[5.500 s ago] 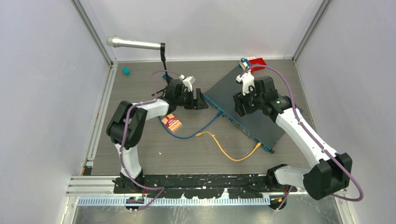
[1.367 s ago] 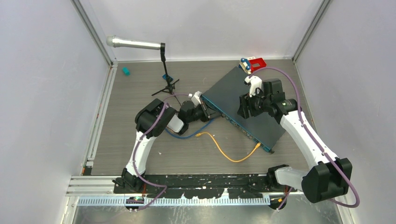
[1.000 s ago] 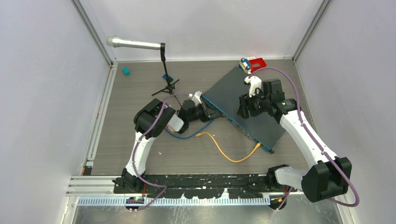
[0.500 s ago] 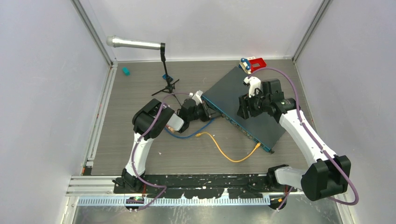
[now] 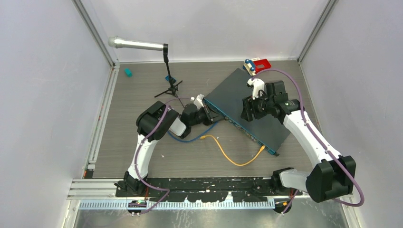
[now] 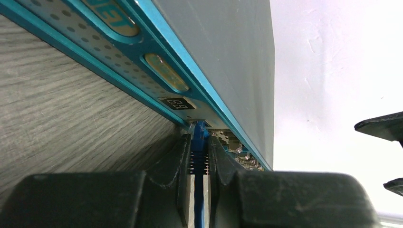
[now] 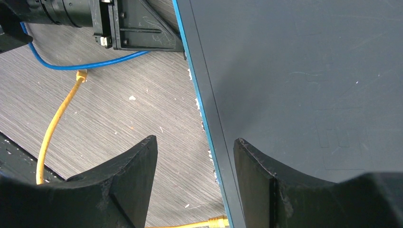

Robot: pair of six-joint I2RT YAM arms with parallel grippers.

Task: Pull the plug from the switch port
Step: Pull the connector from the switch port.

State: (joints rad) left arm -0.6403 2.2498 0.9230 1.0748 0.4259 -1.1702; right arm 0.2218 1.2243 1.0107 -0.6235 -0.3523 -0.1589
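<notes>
The switch (image 5: 227, 92), a flat dark grey box with a blue front edge, lies at an angle right of the table's middle. A blue plug (image 6: 199, 135) sits with its tip at a port in that edge (image 6: 161, 71), and my left gripper (image 6: 199, 142) is shut on it. The gripper (image 5: 208, 116) shows in the top view against the switch's near-left end. The plug's blue cable (image 5: 190, 138) curves back under the left arm. My right gripper (image 7: 194, 139) hovers open over the switch's top (image 7: 294, 85) near the front edge and holds nothing.
A yellow cable (image 5: 233, 157) lies in front of the switch, one end loose (image 5: 202, 137) and the other at the front edge (image 5: 262, 148). A microphone (image 5: 138, 45) on a stand (image 5: 169, 80) is at the back left. A red toy (image 5: 259, 63) and a small teal object (image 5: 127, 72) are also there.
The left gripper has shifted very slightly left while staying shut on the blue plug. The right arm has barely moved.
</notes>
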